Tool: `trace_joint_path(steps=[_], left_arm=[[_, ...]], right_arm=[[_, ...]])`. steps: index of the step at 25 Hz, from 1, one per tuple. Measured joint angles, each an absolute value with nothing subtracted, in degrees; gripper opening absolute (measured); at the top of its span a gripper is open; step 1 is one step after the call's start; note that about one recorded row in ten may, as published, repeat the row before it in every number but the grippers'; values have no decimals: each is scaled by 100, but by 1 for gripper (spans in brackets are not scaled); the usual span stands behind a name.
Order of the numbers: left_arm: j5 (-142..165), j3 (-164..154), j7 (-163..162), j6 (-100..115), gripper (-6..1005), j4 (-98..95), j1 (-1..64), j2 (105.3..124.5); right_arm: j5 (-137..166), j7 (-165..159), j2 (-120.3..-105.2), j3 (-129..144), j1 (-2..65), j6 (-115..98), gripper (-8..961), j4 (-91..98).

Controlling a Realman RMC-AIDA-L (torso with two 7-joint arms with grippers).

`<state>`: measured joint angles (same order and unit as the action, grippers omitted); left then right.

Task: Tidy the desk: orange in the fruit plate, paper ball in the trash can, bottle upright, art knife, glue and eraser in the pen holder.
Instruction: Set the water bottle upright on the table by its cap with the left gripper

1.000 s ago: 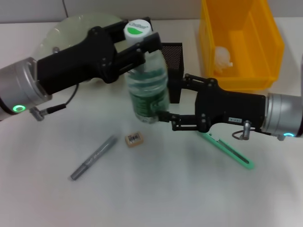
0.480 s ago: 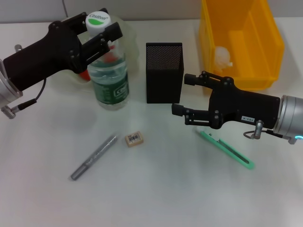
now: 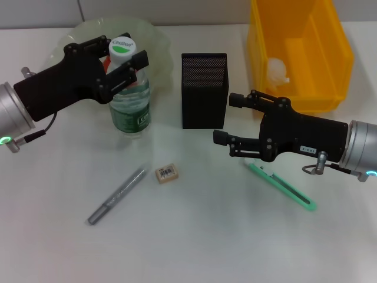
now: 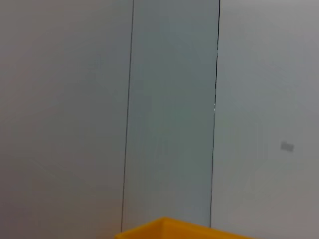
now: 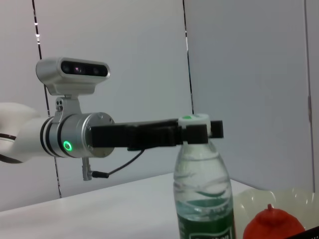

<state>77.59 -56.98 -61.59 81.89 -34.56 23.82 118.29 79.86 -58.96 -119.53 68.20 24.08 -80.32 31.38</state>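
One bottle [image 3: 129,100] is held upright just before the fruit plate [image 3: 153,35], the left gripper [image 3: 121,59] clamped at its neck. One glue [image 3: 116,196], one eraser [image 3: 166,173] and one art knife [image 3: 281,186] lie flat. The right gripper [image 3: 227,121] hovers spread apart beside the pen holder [image 3: 204,90].

White desk [image 3: 194,236] with glue [image 3: 116,196], eraser [image 3: 166,173], art knife [image 3: 281,187].
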Motion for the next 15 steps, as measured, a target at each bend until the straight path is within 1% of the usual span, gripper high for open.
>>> trace_joint_path(steps=[15], left_arm=[[7782,-5702,-5930,7737,450,-3414,2331,11850]], right_arm=[[7982,-5897,-11962,6820,2408,-8114,850,3119]])
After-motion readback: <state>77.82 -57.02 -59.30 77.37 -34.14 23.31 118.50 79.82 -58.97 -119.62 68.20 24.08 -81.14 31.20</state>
